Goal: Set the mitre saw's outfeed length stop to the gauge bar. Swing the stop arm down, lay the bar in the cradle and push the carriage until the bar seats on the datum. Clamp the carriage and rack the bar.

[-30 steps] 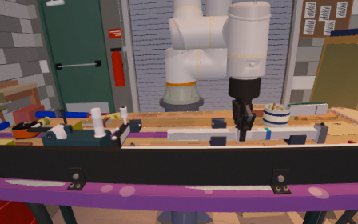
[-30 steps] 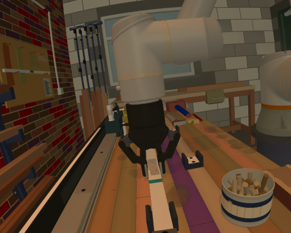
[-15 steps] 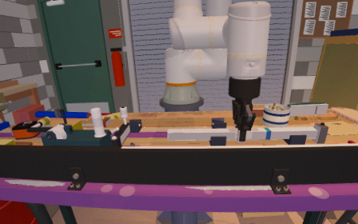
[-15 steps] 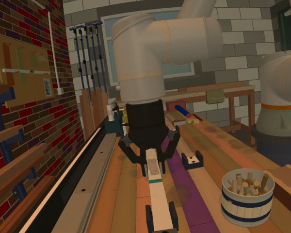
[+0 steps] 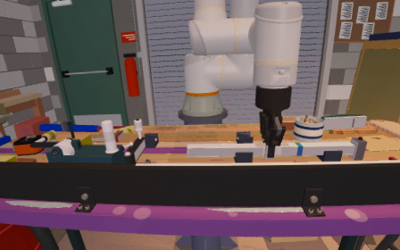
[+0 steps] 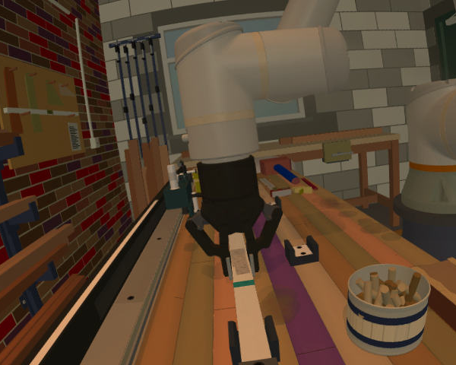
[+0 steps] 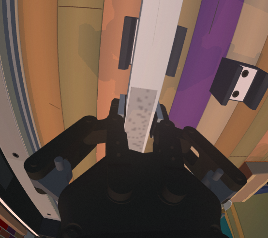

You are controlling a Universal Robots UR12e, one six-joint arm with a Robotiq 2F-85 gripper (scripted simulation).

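The pale gauge bar (image 5: 272, 148) (image 6: 244, 290) (image 7: 155, 52) lies lengthwise on the bench in dark cradle blocks (image 5: 243, 157) (image 7: 128, 42), with a speckled grip patch and a green band (image 6: 244, 283). My gripper (image 5: 271, 152) (image 6: 241, 271) (image 7: 139, 117) comes straight down over it, its fingers closed on the sides of the speckled patch. To the left on the rail the dark green carriage (image 5: 89, 152) carries a white knob (image 5: 107, 136), and the stop arm (image 5: 139, 149) sits at its right end. A grey datum block (image 5: 358, 148) stands at the bar's right end.
A long black rail (image 5: 201, 178) (image 6: 102, 283) runs along the bench's front edge. A white tub of dowels (image 5: 308, 127) (image 6: 387, 308) stands behind the bar. An empty dark bracket (image 6: 301, 249) (image 7: 238, 83) sits beside the purple strip, and tools clutter the left end.
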